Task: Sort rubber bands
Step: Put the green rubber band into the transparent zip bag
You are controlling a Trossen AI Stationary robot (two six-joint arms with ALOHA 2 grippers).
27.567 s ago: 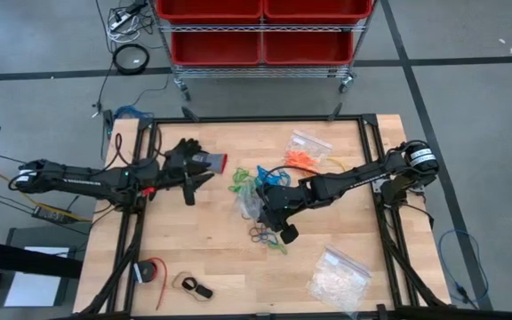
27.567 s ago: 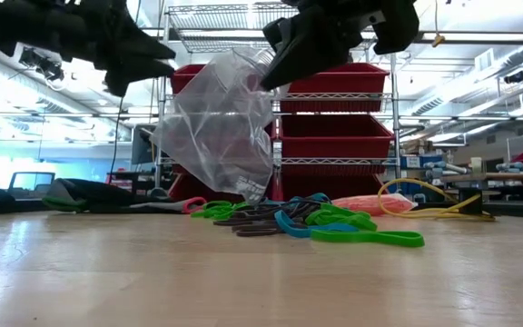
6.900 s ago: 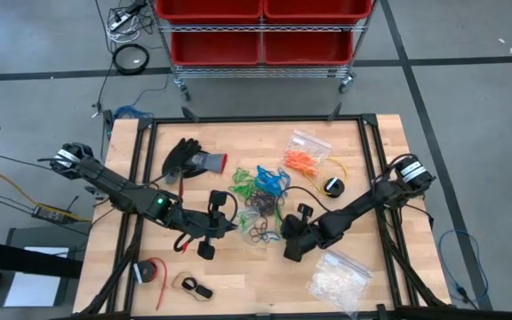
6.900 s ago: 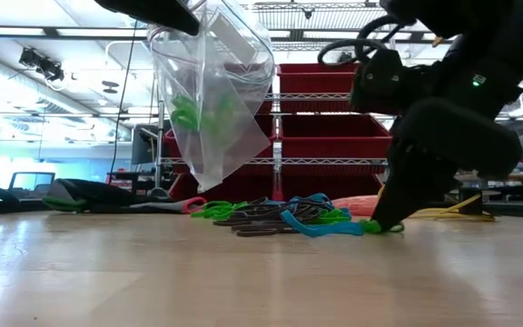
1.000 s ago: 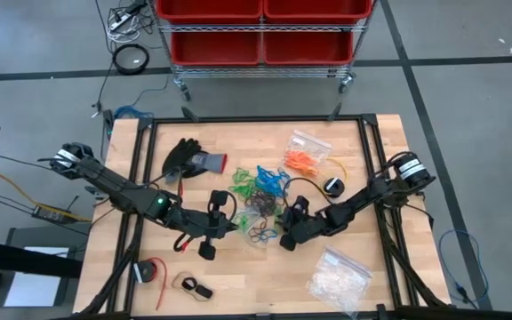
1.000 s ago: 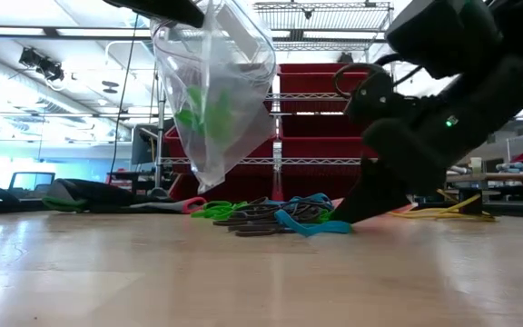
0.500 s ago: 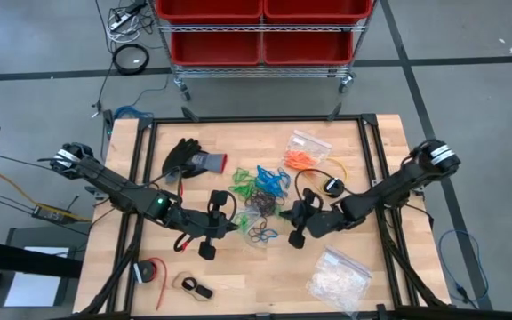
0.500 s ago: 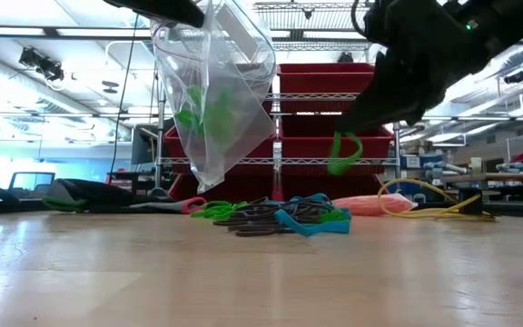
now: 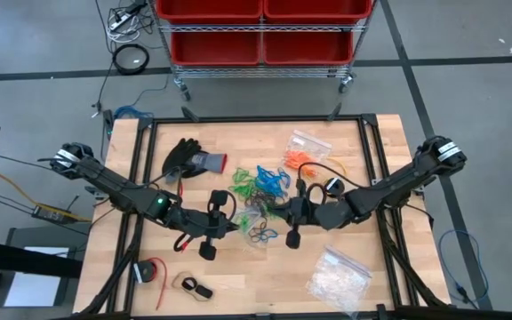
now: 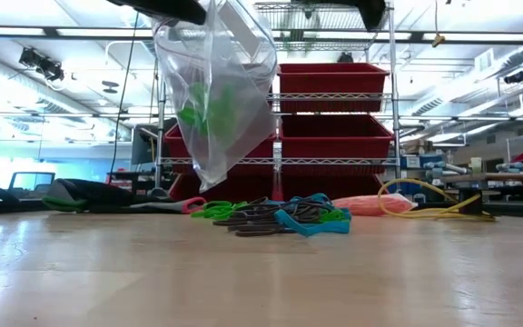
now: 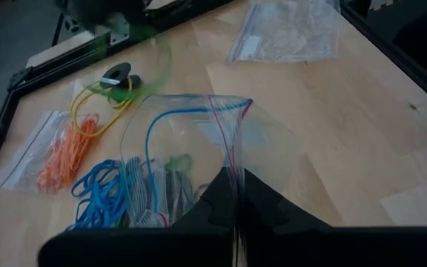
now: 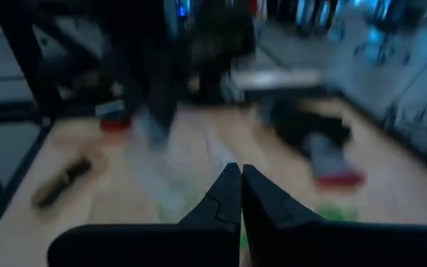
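The rubber bands (image 9: pixel 260 191) lie in a loose pile of green, blue and black loops mid-table, also seen in the low view (image 10: pixel 280 216). Above the pile's near left side my left gripper (image 9: pixel 234 222) is shut on a clear zip bag (image 10: pixel 216 100) that holds some green bands (image 10: pixel 202 104). My right gripper (image 9: pixel 287 220) stands high beside the bag, fingers shut (image 12: pixel 236 185). A green band (image 11: pixel 141 46) shows blurred under it in the left wrist view. My left gripper pinches the bag's zip rim (image 11: pixel 236 174) at one side of the open mouth between its two fingers. The bag hangs open below the hold, its bottom (image 10: pixel 209 182) clear of the table. My right gripper has the green band (image 11: pixel 141 46) between its shut fingers. The band hangs clear of the table; blur hides the place of contact.
A black glove (image 9: pixel 189 158) lies far left. A bag of orange bands (image 9: pixel 305 156) and a yellow cable with a black reel (image 9: pixel 332 185) lie far right. A bag of whitish pieces (image 9: pixel 338 276) is near right. Small items (image 9: pixel 149 271) sit near left.
My right gripper has come up off the pile with one green band hanging from it. It has risen out of the top of the low view and shifted a little toward the bag. The left gripper has moved across and closed on the bag.
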